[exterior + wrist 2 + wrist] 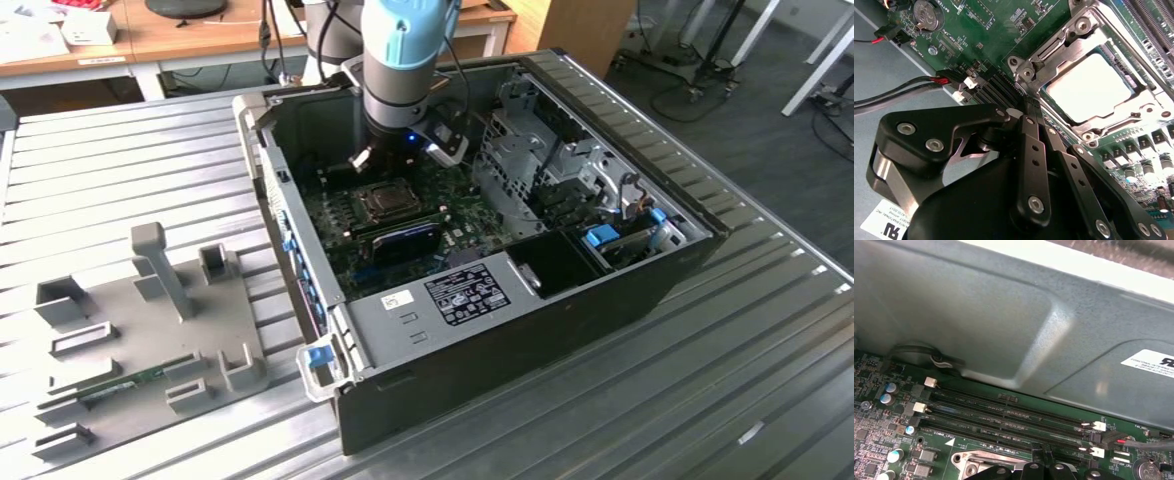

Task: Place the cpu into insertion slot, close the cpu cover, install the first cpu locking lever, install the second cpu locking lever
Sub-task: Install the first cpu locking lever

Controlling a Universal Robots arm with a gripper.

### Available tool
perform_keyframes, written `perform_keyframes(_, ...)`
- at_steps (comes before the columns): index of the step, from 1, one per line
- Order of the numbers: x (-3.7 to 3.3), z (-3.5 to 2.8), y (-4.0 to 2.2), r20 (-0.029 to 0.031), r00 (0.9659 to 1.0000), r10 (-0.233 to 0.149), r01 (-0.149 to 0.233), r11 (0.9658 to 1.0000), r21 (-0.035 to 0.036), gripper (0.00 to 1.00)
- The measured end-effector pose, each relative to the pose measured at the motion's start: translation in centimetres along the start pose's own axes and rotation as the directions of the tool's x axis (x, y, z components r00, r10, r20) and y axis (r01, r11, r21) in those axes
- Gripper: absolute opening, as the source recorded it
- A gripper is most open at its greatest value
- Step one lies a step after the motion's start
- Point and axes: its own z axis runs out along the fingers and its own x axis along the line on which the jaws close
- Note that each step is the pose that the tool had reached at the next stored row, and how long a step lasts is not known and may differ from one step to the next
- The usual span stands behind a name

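Dull-grey square cpu (1089, 82) under silvery cover (1054, 50) (seemingly flat) — gripper (1030, 107) fingers pinched together, empty.

The arm (400, 60) is a grey tube with a light-blue joint cap, and a small blue light glows at its wrist. In the second wrist view the gripper (1030, 111) is matte black: jointed linkage bars with silver screw heads; the white label at 7 o'clock is on the case wall.

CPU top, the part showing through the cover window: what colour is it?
Pale, dull silvery grey, the cpu seen through the cpu cover, clearest in the second wrist view.
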Motion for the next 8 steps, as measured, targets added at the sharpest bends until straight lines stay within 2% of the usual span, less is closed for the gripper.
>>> perform_keyframes(8,-0.12,0.02,-0.03,0.0002,1.0000,0.000,0.000,1.0000,0.0000,0.10)
